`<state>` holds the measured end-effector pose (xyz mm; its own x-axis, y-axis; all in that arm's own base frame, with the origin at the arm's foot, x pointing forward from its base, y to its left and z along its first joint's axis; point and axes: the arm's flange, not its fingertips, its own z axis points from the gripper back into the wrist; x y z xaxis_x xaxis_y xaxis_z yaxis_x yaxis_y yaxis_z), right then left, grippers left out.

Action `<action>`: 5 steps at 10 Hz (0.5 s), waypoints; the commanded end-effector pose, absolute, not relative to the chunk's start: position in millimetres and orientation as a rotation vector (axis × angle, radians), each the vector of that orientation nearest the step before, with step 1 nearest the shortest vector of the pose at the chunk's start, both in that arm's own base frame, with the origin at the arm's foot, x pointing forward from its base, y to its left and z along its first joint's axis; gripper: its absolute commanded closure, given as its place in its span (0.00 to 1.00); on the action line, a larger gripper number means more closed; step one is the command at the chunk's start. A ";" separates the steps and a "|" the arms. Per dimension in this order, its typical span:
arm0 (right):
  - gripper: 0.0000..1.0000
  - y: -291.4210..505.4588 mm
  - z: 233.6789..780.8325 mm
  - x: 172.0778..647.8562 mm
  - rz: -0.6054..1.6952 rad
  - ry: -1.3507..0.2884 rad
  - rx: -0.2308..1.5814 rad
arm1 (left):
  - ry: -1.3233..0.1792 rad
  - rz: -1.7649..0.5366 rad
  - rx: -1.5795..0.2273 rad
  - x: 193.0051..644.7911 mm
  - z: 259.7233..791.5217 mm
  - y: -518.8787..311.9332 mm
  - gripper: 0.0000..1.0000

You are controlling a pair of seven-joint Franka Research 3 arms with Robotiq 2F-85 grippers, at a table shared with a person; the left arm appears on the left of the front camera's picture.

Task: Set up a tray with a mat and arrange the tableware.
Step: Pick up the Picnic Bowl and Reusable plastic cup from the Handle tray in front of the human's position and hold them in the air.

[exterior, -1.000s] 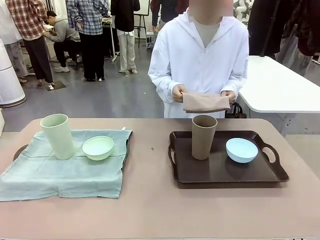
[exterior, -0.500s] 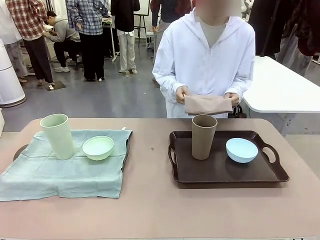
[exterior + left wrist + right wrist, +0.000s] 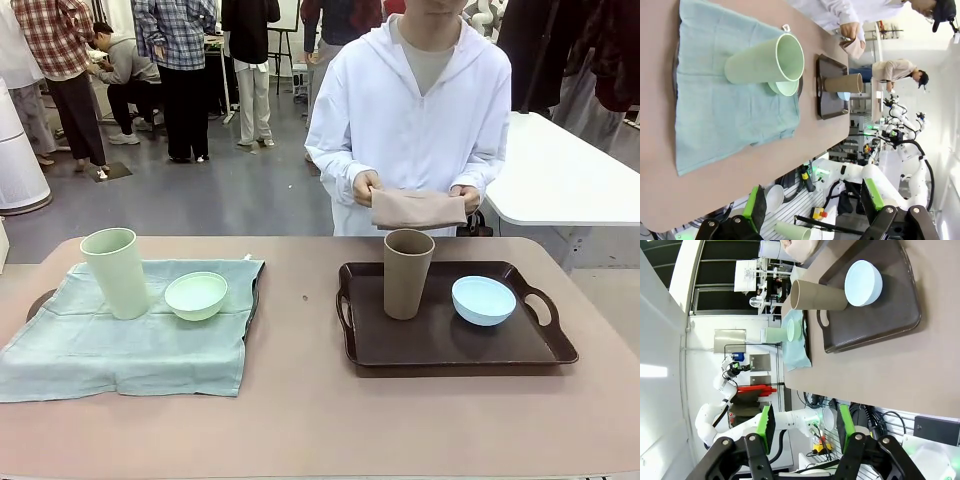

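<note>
Pinkish tabletop (image 3: 300, 425) holds rectangular tray (image 3: 450, 352) bearing matte brown tumbler (image 3: 407, 275).

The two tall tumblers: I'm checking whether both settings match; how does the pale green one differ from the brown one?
Colour: pale green matte plastic tumbler versus brown matte plastic tumbler. Base: the green one stands on a light teal cloth mat, the brown one on a bare dark brown tray. Neighbour: a mint green bowl by the green, a light blue bowl by the brown. Both stand upright.
</note>
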<state>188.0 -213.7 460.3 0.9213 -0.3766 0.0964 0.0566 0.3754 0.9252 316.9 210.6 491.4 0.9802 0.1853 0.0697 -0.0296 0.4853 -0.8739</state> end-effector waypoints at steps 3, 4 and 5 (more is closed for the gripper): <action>0.34 -214.1 460.1 188.0 -0.267 -0.330 1.171 | -0.166 0.131 -1.060 317.2 492.3 211.4 0.00; 0.34 -214.1 460.1 188.0 -0.267 -0.330 1.171 | -0.166 0.131 -1.060 317.2 492.3 211.4 0.00; 0.34 -214.1 460.1 188.0 -0.267 -0.330 1.171 | -0.166 0.131 -1.060 317.2 492.3 211.4 0.00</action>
